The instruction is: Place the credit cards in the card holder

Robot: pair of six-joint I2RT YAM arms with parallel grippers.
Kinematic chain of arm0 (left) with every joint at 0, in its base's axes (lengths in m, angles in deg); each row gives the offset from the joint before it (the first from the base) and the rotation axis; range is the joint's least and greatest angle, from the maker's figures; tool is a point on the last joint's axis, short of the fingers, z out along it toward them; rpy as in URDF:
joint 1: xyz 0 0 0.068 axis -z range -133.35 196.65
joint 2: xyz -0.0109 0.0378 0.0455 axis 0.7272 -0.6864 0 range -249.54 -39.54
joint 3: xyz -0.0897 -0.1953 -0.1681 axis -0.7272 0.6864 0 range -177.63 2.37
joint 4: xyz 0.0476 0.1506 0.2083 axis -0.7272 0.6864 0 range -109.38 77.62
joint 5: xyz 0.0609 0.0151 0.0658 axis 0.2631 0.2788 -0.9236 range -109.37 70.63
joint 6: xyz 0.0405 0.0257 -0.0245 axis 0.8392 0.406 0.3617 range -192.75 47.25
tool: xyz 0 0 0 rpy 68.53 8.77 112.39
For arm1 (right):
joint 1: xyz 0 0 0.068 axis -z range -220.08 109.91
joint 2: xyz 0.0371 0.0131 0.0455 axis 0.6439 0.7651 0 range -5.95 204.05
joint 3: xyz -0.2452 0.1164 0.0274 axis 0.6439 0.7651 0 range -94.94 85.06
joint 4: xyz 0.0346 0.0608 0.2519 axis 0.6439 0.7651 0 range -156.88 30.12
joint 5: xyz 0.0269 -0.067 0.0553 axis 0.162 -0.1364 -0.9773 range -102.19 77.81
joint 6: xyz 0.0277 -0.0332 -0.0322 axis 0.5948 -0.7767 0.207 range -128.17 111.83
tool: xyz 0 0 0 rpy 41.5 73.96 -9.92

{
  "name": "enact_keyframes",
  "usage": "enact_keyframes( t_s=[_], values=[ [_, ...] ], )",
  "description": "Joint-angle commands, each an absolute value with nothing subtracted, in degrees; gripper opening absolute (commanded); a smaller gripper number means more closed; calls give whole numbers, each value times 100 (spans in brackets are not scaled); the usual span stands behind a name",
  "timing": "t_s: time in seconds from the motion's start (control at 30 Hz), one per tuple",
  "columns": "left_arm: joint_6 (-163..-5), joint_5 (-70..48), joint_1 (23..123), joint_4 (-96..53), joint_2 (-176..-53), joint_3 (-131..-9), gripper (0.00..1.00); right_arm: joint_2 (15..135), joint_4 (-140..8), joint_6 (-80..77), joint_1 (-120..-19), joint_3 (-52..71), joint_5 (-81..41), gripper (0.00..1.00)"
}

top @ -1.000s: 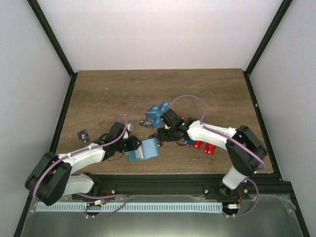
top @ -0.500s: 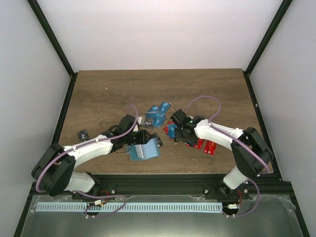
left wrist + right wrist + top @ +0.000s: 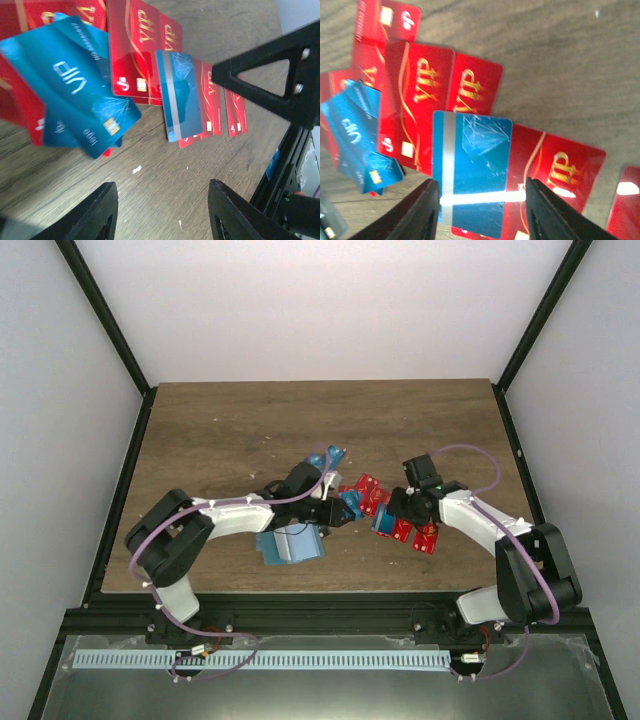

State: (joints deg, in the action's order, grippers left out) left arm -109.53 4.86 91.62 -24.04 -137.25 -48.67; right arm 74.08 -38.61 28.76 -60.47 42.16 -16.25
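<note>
The teal card holder [image 3: 291, 548] lies near the table's front edge, under my left forearm. Red cards [image 3: 364, 492] and blue cards [image 3: 329, 456] lie scattered to its right. My left gripper [image 3: 340, 512] is open and empty, low over bare wood just short of the blue cards [image 3: 75, 75] and red cards [image 3: 140, 55]. My right gripper [image 3: 392, 515] is open, with its jaws either side of a striped blue card [image 3: 472, 170] that lies flat on red cards [image 3: 560, 165]. That card also shows in the left wrist view [image 3: 182, 95]. Part of a black card shows.
More red cards [image 3: 427, 538] lie at the right of the pile. The two grippers face each other a short way apart across the cards. The black frame rail [image 3: 320, 602] runs along the near edge in front of the holder.
My left gripper has swung right, from beside the card holder to the edge of the card pile. My right gripper has drawn back to the right, from near the holder to over the red cards.
</note>
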Motion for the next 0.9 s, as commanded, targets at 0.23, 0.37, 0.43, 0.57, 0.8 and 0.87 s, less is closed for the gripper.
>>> enact_keyframes(
  t_s=[0.23,0.37,0.43,0.57,0.8,0.87],
  values=[
    [-10995,1197,9436,-2572,-15320,-6096,57,7368,-5186,2595,-5081,4817,-3138,32],
    [-10967,1127,9475,-2380,-15664,-6418,58,7579,-5503,2656,-5057,5058,-3541,28],
    [-10967,1124,9486,-2271,-15826,-6549,58,7701,-5527,2695,-5058,5131,-3499,24],
    [-10968,1075,9512,-2150,-16040,-6720,59,7897,-5565,2831,-5051,5333,-3372,19],
    [-10962,1210,9566,-2041,-16393,-6954,60,7813,-5667,3092,-5052,5798,-3212,8],
    [-10962,1185,9573,-2030,-16397,-6956,60,7735,-5637,3126,-5051,5855,-3164,6]
  ],
)
